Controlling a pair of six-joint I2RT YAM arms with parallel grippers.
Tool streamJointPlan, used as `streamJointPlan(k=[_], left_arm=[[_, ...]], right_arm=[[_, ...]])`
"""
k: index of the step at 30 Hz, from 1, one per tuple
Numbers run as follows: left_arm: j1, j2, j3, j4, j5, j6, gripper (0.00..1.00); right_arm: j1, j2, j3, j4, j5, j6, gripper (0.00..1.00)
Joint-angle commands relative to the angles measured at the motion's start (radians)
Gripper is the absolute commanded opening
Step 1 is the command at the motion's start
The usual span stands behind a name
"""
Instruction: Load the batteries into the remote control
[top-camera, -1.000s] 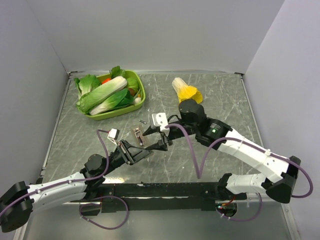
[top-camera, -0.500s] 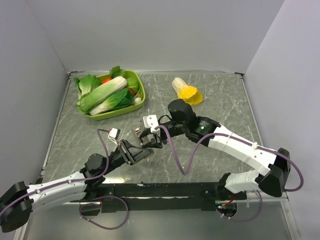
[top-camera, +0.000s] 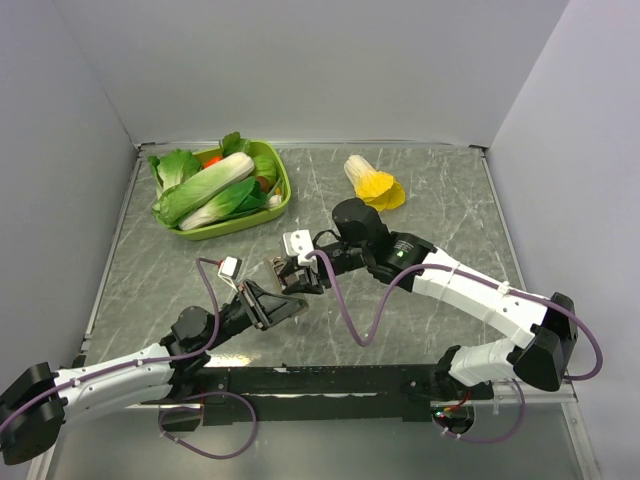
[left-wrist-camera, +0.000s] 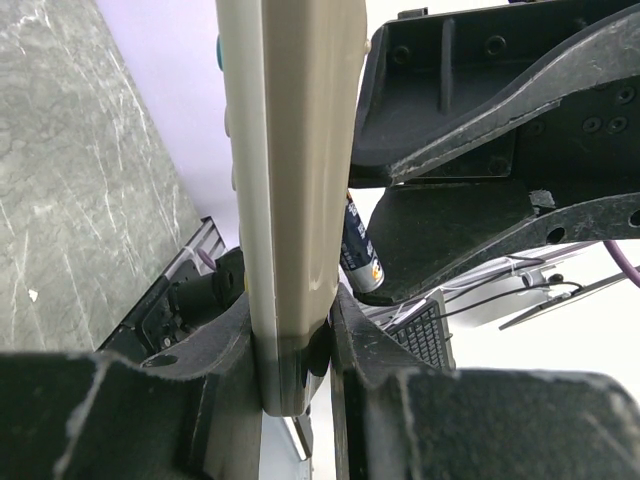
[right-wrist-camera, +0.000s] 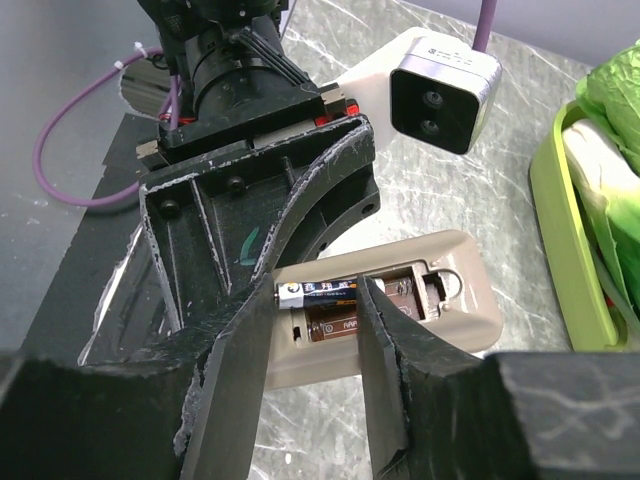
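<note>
Right wrist view, right gripper (right-wrist-camera: 316, 300) closing around battery (right-wrist-camera: 327, 290) in remote control (right-wrist-camera: 455, 305), left gripper (left-wrist-camera: 292, 345) clamping it

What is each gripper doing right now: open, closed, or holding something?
Left gripper: closed, holding the remote.
Right gripper: partly open, closing around a battery.

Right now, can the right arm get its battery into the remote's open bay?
Probably yes: right end effector is closing around the battery at the open bay of the remote, nothing between; left end effector grips it.
</note>
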Motion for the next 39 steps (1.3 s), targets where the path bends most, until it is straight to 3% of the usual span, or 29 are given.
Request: streamJointPlan(k=[1, 26, 32, 39], left_arm=[[-0.002, -0.011, 0.055, 0.081, 0.031, 0.027, 0.01], [-0.002, -0.075, 0.098, 0.119, 0.105, 0.047, 0.01], [-0.002, -0.107, 0.08, 0.06, 0.062, 0.059, 0.01], [-0.002, -0.055, 0.023, 0.113, 0.028, 0.027, 0.01]], right_arm=[[-0.008, 0.027, 0.001, 0.017, -0.009, -0.018, 0.44], [-0.022, 0.164, -0.088, 0.057, 0.011, -0.033, 0.37], [-0.022, 0.124, -0.085, 0.098, -0.051, 0.025, 0.37], [-0.016, 0.046, -0.002, 0.071, -0.101, 0.067, 0.43]])
